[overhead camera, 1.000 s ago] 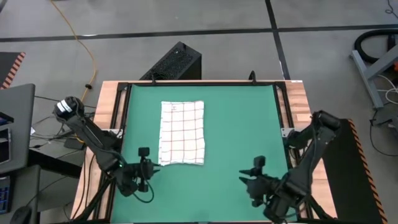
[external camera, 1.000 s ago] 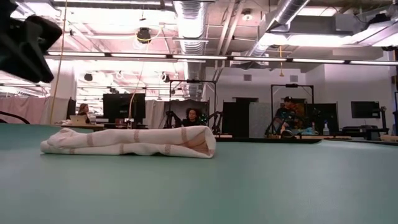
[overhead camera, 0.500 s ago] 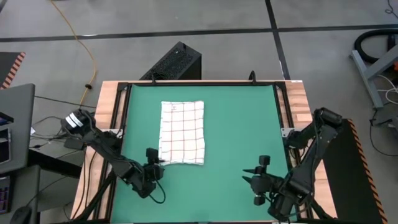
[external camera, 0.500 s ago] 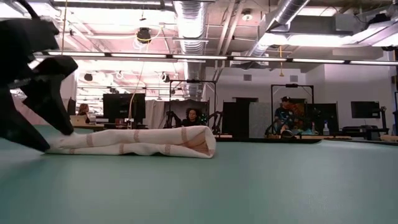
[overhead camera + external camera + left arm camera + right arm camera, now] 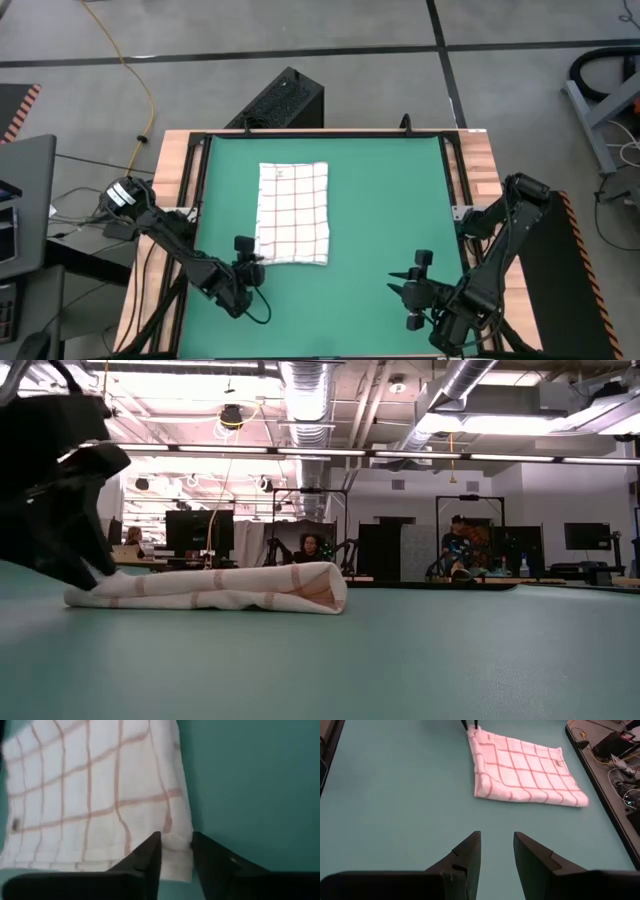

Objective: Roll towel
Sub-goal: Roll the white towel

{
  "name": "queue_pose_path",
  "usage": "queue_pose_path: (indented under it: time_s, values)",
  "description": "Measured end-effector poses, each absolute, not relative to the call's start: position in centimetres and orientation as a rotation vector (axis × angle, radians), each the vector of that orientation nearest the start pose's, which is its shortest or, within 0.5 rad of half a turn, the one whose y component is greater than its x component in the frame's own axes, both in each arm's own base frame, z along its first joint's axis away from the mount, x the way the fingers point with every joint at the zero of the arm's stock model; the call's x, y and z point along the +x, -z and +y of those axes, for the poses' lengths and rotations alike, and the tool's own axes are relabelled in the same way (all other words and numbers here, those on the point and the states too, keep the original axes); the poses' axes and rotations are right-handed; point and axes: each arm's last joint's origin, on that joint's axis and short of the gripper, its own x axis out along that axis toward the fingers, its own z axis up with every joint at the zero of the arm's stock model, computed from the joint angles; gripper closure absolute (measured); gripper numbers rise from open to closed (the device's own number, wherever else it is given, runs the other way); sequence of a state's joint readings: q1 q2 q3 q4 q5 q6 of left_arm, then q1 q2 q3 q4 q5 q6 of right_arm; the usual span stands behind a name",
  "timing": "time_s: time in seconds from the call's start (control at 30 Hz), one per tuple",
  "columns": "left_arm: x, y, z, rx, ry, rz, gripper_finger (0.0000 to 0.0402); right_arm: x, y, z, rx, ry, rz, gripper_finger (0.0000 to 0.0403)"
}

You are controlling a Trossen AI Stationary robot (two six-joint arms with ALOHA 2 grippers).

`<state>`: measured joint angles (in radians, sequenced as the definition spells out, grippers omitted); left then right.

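Green matting [image 5: 380,200] is spread over the whole bench [image 5: 484,170], which is framed in wood with dark rails, and grey concrete floor is seen all around it with a yellow cable [image 5: 138,75] snaking off past the far-left corner. Behind the bench in the low view, an open workshop is shown: exposed ducts [image 5: 305,390], strip lights, monitors [image 5: 198,530] and 2 or 3 seated people [image 5: 312,548] far back.

The towel [image 5: 293,213] is laid flat on the left-centre of the mat, folded over, so a rounded fold [image 5: 325,588] is seen at 1 end in the low view.

The left tool [image 5: 175,844] is parked at the towel's near-left corner, fingers narrowly apart with that corner's edge between the tips. The right tool [image 5: 496,840] is held over bare mat near the front right, well apart from the towel, fingers narrowly apart with nothing in them.
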<state>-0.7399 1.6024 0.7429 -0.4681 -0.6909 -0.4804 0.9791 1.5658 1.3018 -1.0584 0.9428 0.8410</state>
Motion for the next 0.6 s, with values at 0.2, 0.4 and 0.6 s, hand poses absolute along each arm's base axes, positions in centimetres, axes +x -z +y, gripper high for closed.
queue_pose_path:
  time_s: [0.2,0.4,0.6]
  values:
    - [20.2,-13.2,-15.8,0.401,-0.158,0.989,0.0357,18.3,-28.0,23.0,-0.267,0.263,0.664,0.0266]
    - [20.1,-13.2,-15.4,0.435,-0.181,1.009,0.0391,18.3,-28.0,23.1,-0.261,0.261,0.661,0.0266]
    - [20.4,-14.9,-15.7,0.502,-0.213,1.060,0.0400,18.3,-28.0,23.1,-0.262,0.261,0.661,0.0266]
